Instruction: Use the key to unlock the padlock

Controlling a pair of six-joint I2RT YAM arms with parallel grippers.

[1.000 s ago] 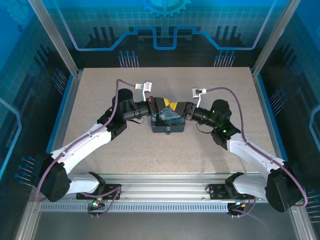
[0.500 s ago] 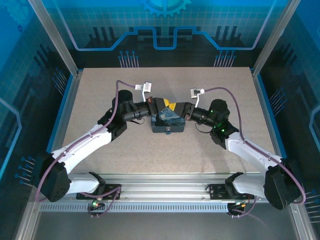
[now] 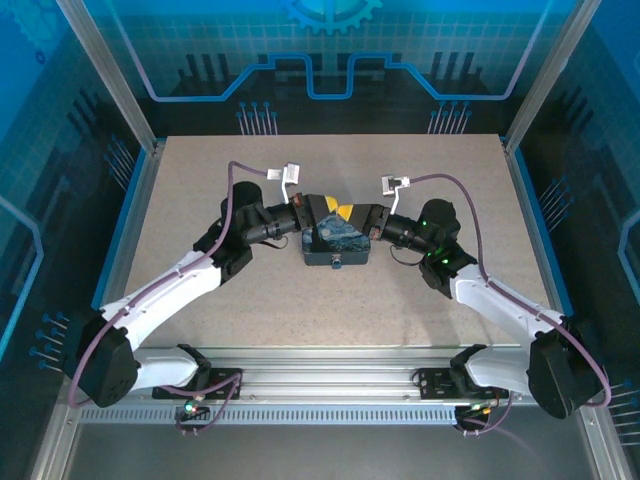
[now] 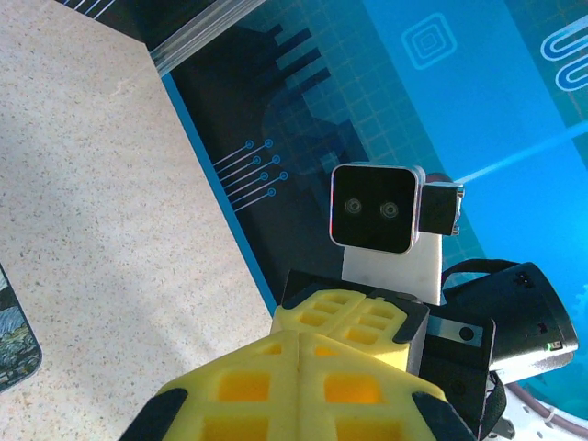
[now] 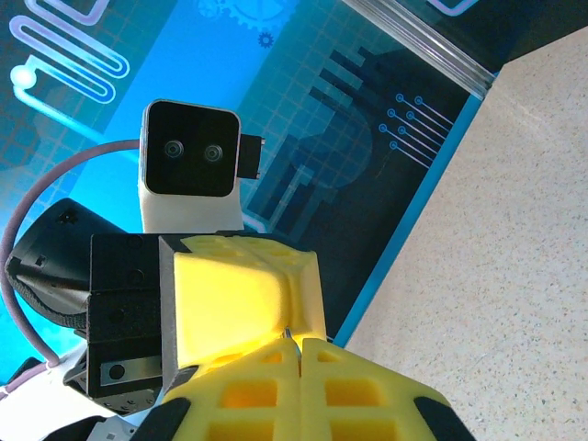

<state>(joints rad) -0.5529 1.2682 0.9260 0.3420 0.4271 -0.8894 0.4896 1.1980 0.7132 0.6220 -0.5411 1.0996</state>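
Observation:
The dark-blue night-sky box [image 3: 338, 243] lies mid-table, and the padlock [image 3: 338, 264] is a tiny nub at its front clasp. Above the back of the box my left gripper [image 3: 333, 209] and right gripper [image 3: 352, 214] meet tip to tip. In the right wrist view my right gripper [image 5: 299, 344] has its yellow pads pressed together, right against the left gripper's closed pads [image 5: 241, 294]. The key [image 5: 288, 333] shows as a thin metal sliver where the two tips meet, and both seem to pinch it. In the left wrist view my left gripper [image 4: 298, 342] is shut, touching the right gripper's pads [image 4: 354, 317].
A corner of the box [image 4: 13, 333] shows at the left edge of the left wrist view. Speckled tabletop [image 3: 330, 310] runs out to blue side rails and the glass back wall [image 3: 330, 60]. Both arms' cables arch above the wrists.
The right wrist has edged a little left toward the left gripper, closing the tips together. The left arm and the box have hardly moved.

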